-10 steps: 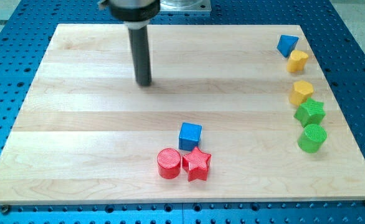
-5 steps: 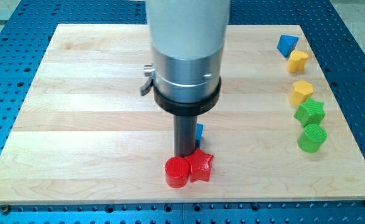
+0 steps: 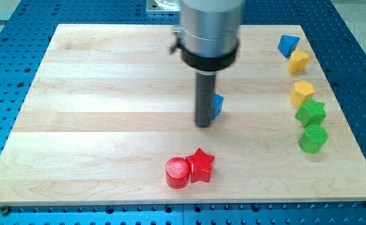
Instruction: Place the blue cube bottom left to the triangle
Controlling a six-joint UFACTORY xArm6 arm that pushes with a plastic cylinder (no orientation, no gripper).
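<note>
Camera view: my tip (image 3: 203, 125) sits near the frame's middle, pressed against the left side of the blue cube (image 3: 217, 106), holding nothing.

The rod hides most of the cube. The blue triangle (image 3: 287, 44) lies well apart at upper right, above a yellow block (image 3: 298, 61). A red cylinder (image 3: 177, 173) and red star (image 3: 201, 165) touch at lower centre on the wooden board (image 3: 77, 125).

One camera only — it looks down at a slant from beyond the counter's (image 3: 95, 125) near edge, far enough back to take in the whole board.
</note>
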